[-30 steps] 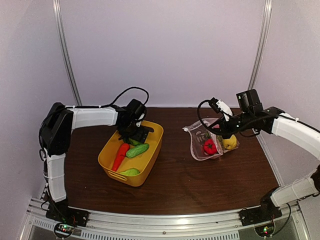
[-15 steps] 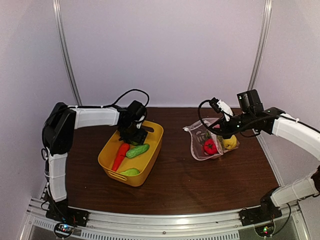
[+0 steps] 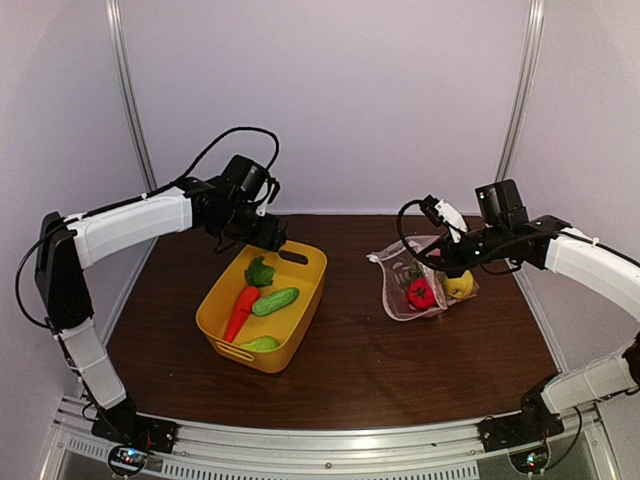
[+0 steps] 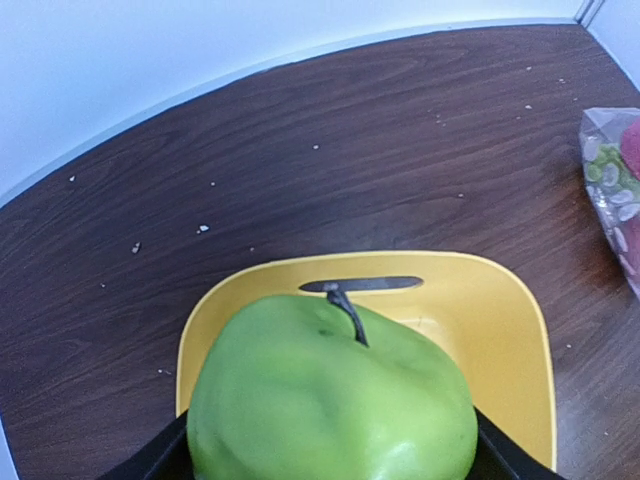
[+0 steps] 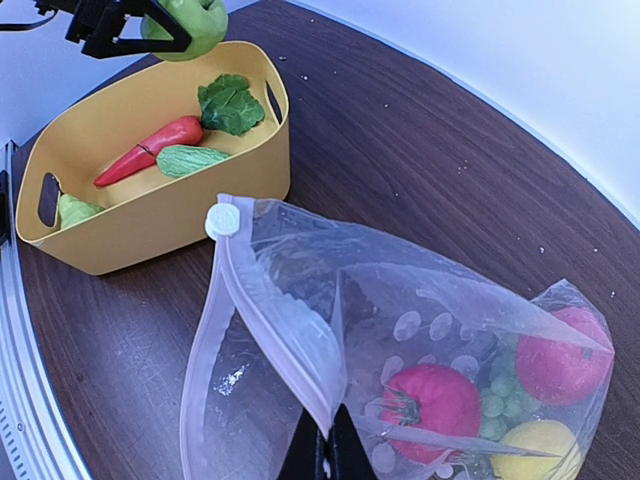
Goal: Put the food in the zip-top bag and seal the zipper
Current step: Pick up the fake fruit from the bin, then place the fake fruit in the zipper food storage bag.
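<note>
1. Now my left arm (image 3: 130,222) stands raised over the far rim of the yellow tub (image 3: 232,350). Half a second ago it reached down inside the tub, so the pick is done and the carry can begin.
2. My right arm (image 3: 585,255) has not shifted; it waits well apart from the tub, across bare table (image 3: 350,370).
3. The zip-top bag (image 5: 420,300) lies on the table at the right, its mouth turned toward the tub. My right pincer (image 5: 322,455) is closed tight on the near lip of that mouth, lifting it open.
4. My left pincer (image 3: 270,236) is spread wide around the round green piece (image 4: 330,400), which fills the space between the jaws and hangs clear above the tub.
5. A carrot (image 3: 240,310), a cucumber (image 3: 275,300) and two more green pieces (image 3: 260,343) remain in the tub; red apples (image 5: 435,400), a lemon (image 5: 535,455) and grapes (image 5: 500,390) are already bagged.
6. The zipper (image 5: 270,310) is unsealed, so I judge the task about half done, with sealing last.
</note>
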Robot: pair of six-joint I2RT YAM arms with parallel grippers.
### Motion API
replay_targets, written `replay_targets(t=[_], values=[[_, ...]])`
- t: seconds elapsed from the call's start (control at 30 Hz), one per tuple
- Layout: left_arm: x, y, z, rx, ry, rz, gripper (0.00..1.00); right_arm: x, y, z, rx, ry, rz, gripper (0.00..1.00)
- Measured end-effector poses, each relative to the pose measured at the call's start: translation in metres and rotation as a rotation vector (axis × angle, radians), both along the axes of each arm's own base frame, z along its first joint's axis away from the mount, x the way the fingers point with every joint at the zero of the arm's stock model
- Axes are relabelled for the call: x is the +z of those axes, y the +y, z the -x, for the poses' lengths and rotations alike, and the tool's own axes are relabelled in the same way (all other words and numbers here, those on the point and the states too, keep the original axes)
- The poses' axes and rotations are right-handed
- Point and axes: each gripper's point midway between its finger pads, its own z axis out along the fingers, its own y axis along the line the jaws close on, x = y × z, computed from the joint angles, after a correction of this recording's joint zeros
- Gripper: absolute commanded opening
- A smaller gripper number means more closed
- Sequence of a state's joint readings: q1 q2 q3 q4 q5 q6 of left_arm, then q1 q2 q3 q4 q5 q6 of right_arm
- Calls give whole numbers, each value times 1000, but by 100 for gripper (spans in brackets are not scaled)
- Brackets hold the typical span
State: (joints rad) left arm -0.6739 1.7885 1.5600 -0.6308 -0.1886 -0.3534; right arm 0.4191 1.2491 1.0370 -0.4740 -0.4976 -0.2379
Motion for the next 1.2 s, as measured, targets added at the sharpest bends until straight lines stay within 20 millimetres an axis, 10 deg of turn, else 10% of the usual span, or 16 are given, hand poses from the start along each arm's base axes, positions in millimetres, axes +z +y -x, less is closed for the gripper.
replay_targets(t=[0.17, 0.4, 0.6, 0.77, 1.2], values=[[30, -29, 34, -105, -42, 58, 62, 0, 0, 0, -2, 0, 1, 0], [80, -137, 124, -442, -128, 281, 60, 10, -1, -2, -10, 2, -1, 0], [99, -187, 173, -595, -143, 469, 58, 28, 4, -11, -8, 19, 5, 0], [103, -215, 178, -608, -153, 581, 56, 34, 6, -13, -4, 53, 16, 0], [38, -270, 154, -509, -66, 556, 62, 63, -4, 9, -3, 62, 19, 0]])
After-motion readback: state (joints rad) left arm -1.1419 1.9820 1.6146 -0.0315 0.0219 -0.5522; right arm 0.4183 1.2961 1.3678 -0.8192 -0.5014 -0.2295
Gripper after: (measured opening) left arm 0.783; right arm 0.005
